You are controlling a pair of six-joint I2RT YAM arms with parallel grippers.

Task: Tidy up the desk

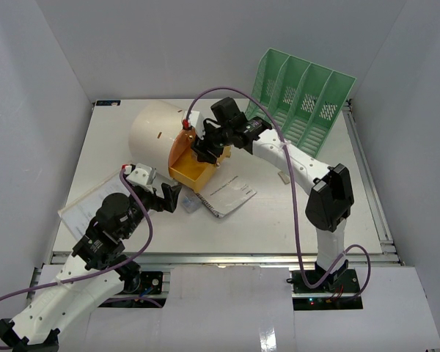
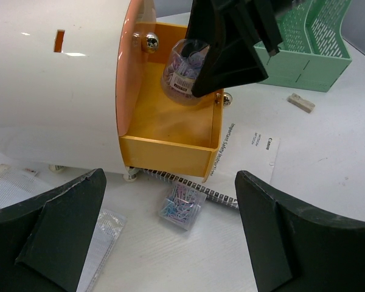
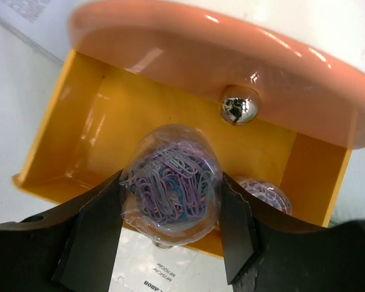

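Observation:
The white desk (image 1: pixel 293 220) holds a cream cylindrical box (image 1: pixel 155 130) with its yellow drawer (image 1: pixel 193 170) pulled open. My right gripper (image 1: pixel 205 149) is shut on a clear round jar of pastel paper clips (image 3: pixel 170 173) and holds it just over the drawer (image 3: pixel 91 131). A second such jar (image 3: pixel 263 191) lies in the drawer's corner. My left gripper (image 1: pixel 170 198) is open and empty, its fingers (image 2: pixel 61 231) spread above a small clear box of paper clips (image 2: pixel 182 205) on the desk in front of the drawer.
A spiral-bound Canon manual (image 1: pixel 229 194) lies partly under the drawer. A mint-green file rack (image 1: pixel 304 95) stands at the back right. A small beige block (image 2: pixel 301 101) lies near it. Paper and a plastic sleeve (image 1: pixel 84 211) lie at the left.

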